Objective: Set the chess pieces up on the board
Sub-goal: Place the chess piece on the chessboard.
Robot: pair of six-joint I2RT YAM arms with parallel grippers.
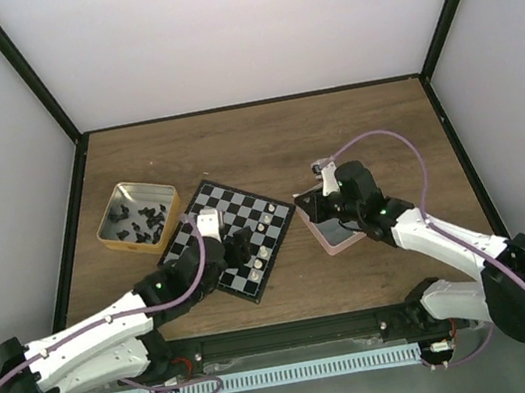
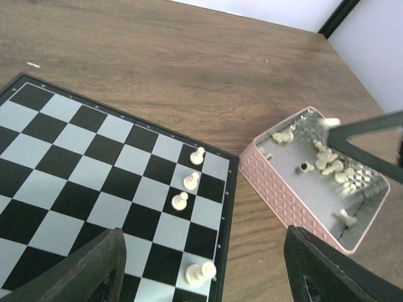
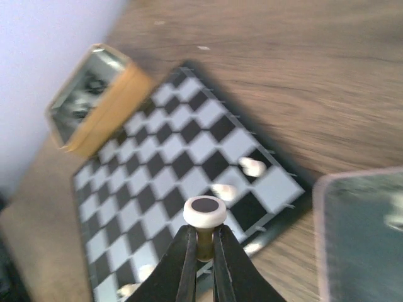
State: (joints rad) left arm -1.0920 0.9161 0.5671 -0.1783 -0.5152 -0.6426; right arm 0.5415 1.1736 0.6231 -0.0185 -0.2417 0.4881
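The board (image 1: 245,210) lies tilted at mid-table. Three cream pawns (image 2: 191,181) stand in a row near its right edge, and a larger cream piece (image 2: 200,273) stands partway along that edge. My left gripper (image 2: 204,255) hovers open over the middle of the board, its dark fingers (image 2: 94,270) wide apart with nothing held. My right gripper (image 3: 203,242) is shut on a cream chess piece (image 3: 204,211) whose black-felted base faces the camera. It hangs above the pink tray (image 1: 335,238), right of the board (image 3: 164,157). The picture here is blurred.
The pink tray (image 2: 283,195) holds several loose cream pieces (image 2: 330,163). A gold tin (image 1: 114,243) with several black pieces (image 1: 141,222) stands left of the board. Black frame posts and white walls enclose the table.
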